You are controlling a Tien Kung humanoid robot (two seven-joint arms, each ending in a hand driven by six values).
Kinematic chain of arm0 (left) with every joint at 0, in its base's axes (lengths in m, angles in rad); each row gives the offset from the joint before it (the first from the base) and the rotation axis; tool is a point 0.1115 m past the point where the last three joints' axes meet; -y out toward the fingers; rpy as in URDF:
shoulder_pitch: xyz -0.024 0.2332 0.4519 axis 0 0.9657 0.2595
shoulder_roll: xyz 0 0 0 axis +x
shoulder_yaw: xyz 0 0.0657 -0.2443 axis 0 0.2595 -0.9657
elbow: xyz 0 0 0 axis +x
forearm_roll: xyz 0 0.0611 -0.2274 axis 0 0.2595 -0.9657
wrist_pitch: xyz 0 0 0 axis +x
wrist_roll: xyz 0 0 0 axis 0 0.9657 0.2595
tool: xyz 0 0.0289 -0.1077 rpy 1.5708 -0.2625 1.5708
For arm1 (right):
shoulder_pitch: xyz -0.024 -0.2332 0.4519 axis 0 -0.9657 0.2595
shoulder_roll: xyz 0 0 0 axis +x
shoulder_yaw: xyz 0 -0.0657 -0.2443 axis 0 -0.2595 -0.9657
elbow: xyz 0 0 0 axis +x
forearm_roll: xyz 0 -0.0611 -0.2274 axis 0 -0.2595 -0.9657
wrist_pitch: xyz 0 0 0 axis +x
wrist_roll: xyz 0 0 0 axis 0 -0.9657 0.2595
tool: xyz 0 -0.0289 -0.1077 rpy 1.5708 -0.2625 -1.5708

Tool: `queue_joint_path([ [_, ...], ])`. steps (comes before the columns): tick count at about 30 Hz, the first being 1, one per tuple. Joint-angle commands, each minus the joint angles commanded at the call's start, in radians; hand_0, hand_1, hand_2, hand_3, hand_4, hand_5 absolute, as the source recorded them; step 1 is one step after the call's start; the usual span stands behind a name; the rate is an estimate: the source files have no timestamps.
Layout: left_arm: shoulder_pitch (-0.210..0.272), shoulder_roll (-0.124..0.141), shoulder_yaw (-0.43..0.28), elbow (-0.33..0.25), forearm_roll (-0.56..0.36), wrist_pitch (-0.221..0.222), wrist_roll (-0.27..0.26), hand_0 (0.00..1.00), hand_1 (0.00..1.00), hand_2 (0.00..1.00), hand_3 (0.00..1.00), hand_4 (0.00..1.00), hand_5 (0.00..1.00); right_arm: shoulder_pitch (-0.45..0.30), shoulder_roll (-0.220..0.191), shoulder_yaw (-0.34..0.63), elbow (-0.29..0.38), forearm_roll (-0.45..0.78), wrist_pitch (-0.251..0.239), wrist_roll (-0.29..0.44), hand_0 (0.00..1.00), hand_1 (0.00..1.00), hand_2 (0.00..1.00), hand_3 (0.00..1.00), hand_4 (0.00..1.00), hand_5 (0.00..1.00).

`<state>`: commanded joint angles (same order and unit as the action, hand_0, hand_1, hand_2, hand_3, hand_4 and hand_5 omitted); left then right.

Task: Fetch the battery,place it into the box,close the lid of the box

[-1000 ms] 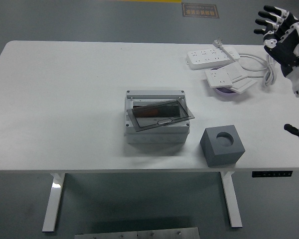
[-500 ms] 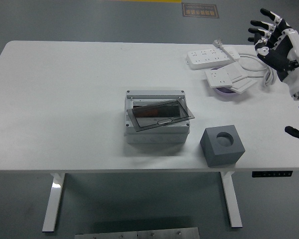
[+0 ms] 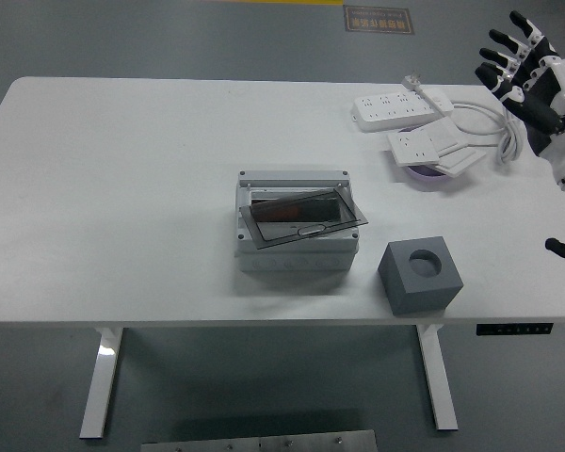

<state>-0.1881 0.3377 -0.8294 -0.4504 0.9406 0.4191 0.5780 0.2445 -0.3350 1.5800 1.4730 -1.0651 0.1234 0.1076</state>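
A white junction box (image 3: pixel 295 221) stands at the table's middle, its dark see-through lid (image 3: pixel 303 216) lying tilted over the opening. To its right sits a grey cube holder (image 3: pixel 419 274) with a round hole in its top; I cannot see a battery in it or anywhere else. My right hand (image 3: pixel 515 56) hovers raised at the far right, above the table's back corner, fingers spread and holding nothing. It is far from the box and the cube. Of my left hand only a black fingertip shows, at the right edge.
At the back right lie a white power strip (image 3: pixel 400 106), a second socket block (image 3: pixel 429 147) on a purple dish (image 3: pixel 427 173), and a looped white cable (image 3: pixel 497 127). The table's (image 3: pixel 122 188) near edge runs just below the cube.
My right hand swung left and then drew back to the right and tilted, fingers staying spread. Box, lid and cube have not moved.
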Motion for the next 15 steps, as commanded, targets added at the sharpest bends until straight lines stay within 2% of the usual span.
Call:
queue_joint_path([
  [5, 0.000, 0.001, 0.000, 0.000, -0.001, 0.001, -0.001, 0.661, 0.697, 0.568, 0.581, 0.516, 0.002, -0.015, -0.012, 0.008, 0.028, 0.012, 0.005, -0.025, 0.998, 0.928, 0.942, 0.998, 0.998, 0.691],
  [6, 0.000, 0.001, 0.000, 0.001, -0.001, 0.001, -0.001, 0.660, 0.697, 0.568, 0.580, 0.515, 0.002, -0.019, -0.015, 0.009, 0.035, 0.013, 0.006, -0.028, 0.998, 0.937, 0.938, 0.990, 0.998, 0.998],
  [11, 0.001, 0.002, 0.000, 0.001, -0.001, 0.003, -0.001, 0.660, 0.697, 0.568, 0.580, 0.515, 0.002, -0.053, -0.041, 0.015, 0.075, 0.026, 0.010, -0.039, 0.998, 0.937, 0.938, 0.990, 0.998, 0.998],
  [12, 0.001, 0.003, 0.000, 0.001, -0.001, 0.003, -0.002, 0.661, 0.697, 0.568, 0.581, 0.516, 0.002, -0.060, -0.046, 0.015, 0.081, 0.030, 0.011, -0.040, 0.998, 0.928, 0.917, 0.948, 0.998, 0.998],
  [15, 0.001, 0.003, 0.000, 0.001, -0.002, 0.004, -0.003, 0.661, 0.697, 0.568, 0.581, 0.516, 0.002, -0.079, -0.055, 0.015, 0.094, 0.038, 0.011, -0.041, 0.998, 0.928, 0.917, 0.948, 0.998, 0.998],
])
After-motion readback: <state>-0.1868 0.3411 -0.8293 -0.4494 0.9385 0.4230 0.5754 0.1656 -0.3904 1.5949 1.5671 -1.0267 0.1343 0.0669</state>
